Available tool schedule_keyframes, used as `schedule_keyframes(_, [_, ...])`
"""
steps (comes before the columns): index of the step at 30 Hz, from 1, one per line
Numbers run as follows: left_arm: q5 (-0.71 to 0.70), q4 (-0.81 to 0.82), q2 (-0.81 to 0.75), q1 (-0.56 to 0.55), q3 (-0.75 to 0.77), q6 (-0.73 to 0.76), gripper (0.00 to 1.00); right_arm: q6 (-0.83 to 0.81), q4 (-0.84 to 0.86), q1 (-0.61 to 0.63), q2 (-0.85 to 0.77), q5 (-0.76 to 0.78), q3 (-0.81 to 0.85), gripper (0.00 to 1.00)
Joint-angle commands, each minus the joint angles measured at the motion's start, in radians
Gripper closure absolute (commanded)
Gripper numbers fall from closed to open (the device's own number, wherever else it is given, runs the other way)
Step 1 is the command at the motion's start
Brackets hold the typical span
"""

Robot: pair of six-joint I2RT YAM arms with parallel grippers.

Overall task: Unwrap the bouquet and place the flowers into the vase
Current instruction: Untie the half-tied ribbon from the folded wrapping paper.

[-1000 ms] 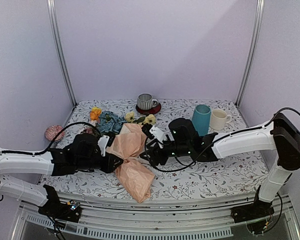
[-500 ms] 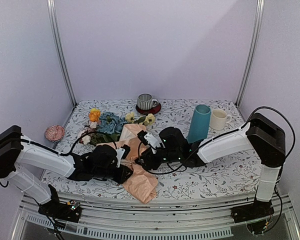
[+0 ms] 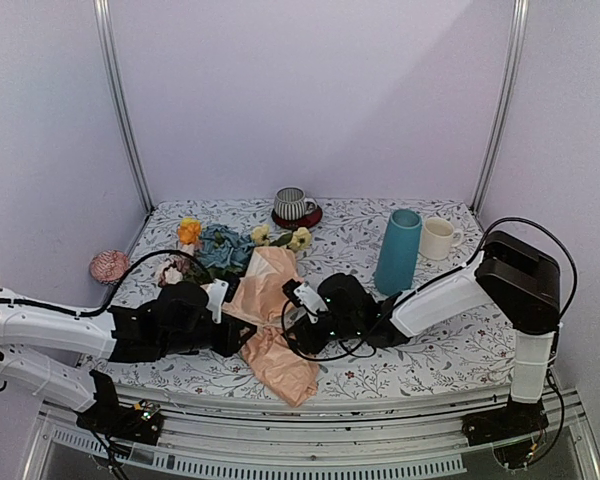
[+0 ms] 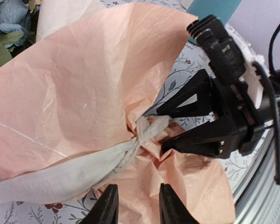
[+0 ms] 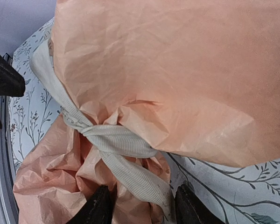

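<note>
The bouquet (image 3: 265, 300) lies on the table, its peach paper pinched at the waist by a cream ribbon (image 4: 142, 133). The flowers (image 3: 220, 245) spill out at its far-left end. My left gripper (image 3: 242, 335) reaches in from the left; its wrist view shows it (image 4: 137, 205) open over the lower paper, just short of the knot. My right gripper (image 3: 293, 323) comes from the right. It (image 5: 144, 207) stands open with the ribbon's loose tail (image 5: 140, 179) lying between its fingers. The teal vase (image 3: 398, 250) stands upright behind the right arm.
A cream mug (image 3: 437, 238) stands right of the vase. At the back sits a striped cup (image 3: 294, 204) on a red saucer. A pink ball-like object (image 3: 108, 265) rests at the left edge. The paper's tail reaches near the table's front edge (image 3: 310, 395).
The right gripper has come down toward the table and its jaws have narrowed around the ribbon tail. The left jaws have widened a little. The paper's lower end has shifted right.
</note>
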Motion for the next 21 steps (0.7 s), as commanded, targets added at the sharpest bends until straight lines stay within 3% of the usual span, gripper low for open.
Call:
schedule_keyframes(1, [-0.015,-0.046,0.042,0.013,0.018,0.042,0.70,-0.028,0.009,0.006,-0.063,0.037,-0.037,0.51])
schedule_keyframes(12, [-0.010,-0.008,0.149,0.024,0.055,0.092,0.71,-0.046,0.013,0.007,-0.072,0.012,-0.017,0.51])
schedule_keyframes(18, [-0.001,0.059,0.228,0.061,0.065,0.111,0.63,-0.042,0.014,0.009,-0.069,0.004,-0.019,0.51])
schedule_keyframes(21, [-0.005,0.071,0.263,0.061,0.083,0.114,0.64,-0.037,0.015,0.010,-0.061,-0.002,-0.019,0.51])
